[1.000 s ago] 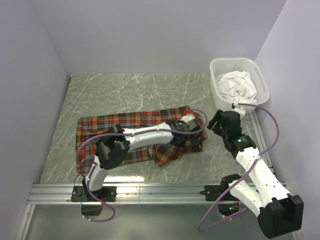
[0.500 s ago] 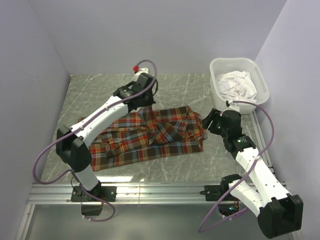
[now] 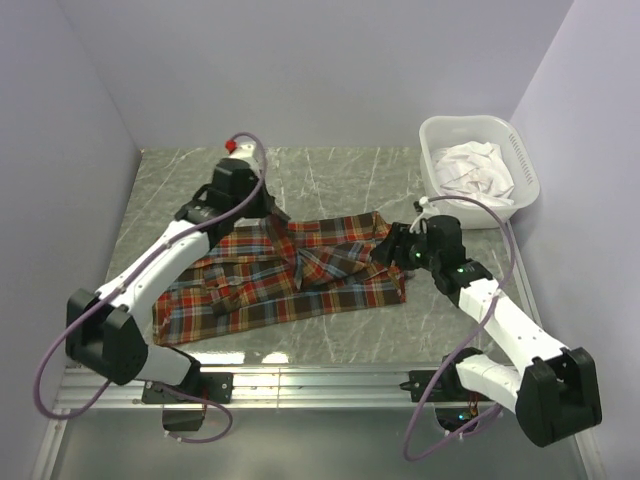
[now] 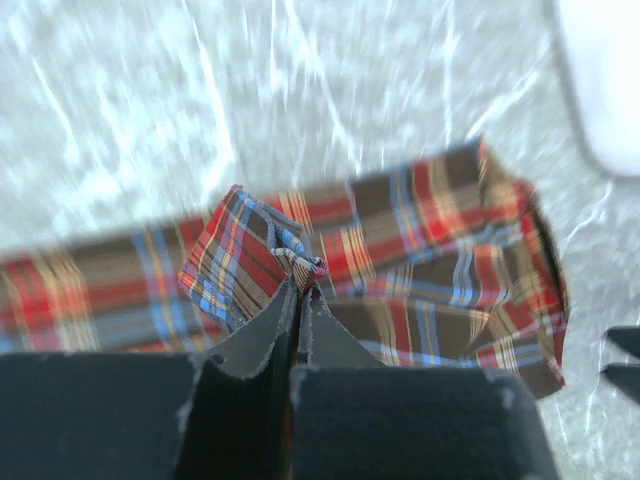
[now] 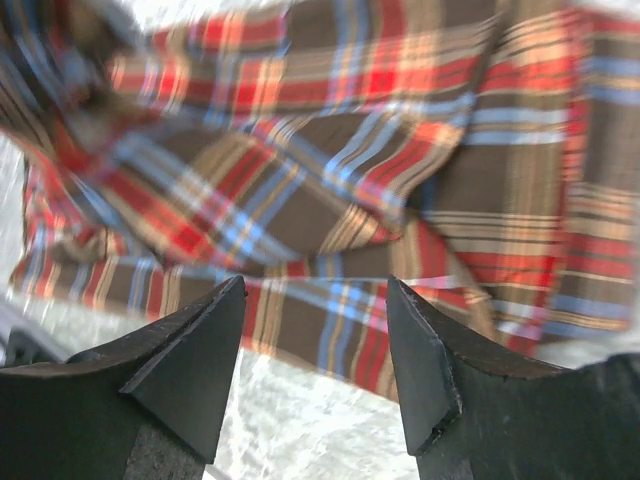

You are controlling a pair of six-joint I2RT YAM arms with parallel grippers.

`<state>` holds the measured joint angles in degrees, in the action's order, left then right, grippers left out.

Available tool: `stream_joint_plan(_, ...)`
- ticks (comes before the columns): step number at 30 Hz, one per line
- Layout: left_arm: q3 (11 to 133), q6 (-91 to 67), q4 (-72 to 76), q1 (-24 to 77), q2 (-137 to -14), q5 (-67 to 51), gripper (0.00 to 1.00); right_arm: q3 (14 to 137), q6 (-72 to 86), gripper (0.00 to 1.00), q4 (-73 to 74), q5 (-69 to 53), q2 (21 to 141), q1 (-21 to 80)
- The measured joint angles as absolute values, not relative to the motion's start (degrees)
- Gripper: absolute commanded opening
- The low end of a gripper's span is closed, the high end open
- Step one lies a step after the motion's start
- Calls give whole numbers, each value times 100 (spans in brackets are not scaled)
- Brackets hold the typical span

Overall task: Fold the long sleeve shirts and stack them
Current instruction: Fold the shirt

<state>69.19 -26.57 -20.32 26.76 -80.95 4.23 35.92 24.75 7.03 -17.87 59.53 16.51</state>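
Observation:
A red, orange, teal and dark brown plaid long sleeve shirt [image 3: 300,275] lies spread and rumpled across the middle of the marble table. My left gripper [image 3: 268,215] is shut on a pinched fold of the shirt [image 4: 300,262] near its far edge and holds that fold lifted. My right gripper [image 3: 385,250] is open and empty, just over the shirt's right edge. In the right wrist view the plaid cloth [image 5: 340,190] fills the frame beyond the open fingertips [image 5: 222,310].
A white plastic basket [image 3: 480,172] with white crumpled cloth inside stands at the back right. Grey walls close in the left, back and right. A metal rail [image 3: 300,385] runs along the near table edge.
My left gripper has swung from the shirt's right side up and over the middle of its far edge, dragging a fold and spreading the cloth. My right gripper has moved left to the shirt's right edge.

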Motion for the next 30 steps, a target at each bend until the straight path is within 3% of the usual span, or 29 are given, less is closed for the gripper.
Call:
stream_joint_plan(12,6764,-1778,-432,2143,-7614,-1238,0,3594,2438,65,578,-1975,6298,2158)
stream_joint_plan(18,5349,-2213,255,1542,-6908,-1490,1,3601,2432,65,515,-1959,6381,2213)
stream_joint_plan(30,3063,-3277,701,1258,-5068,541,1,3752,2281,65,513,-1918,6845,2611)
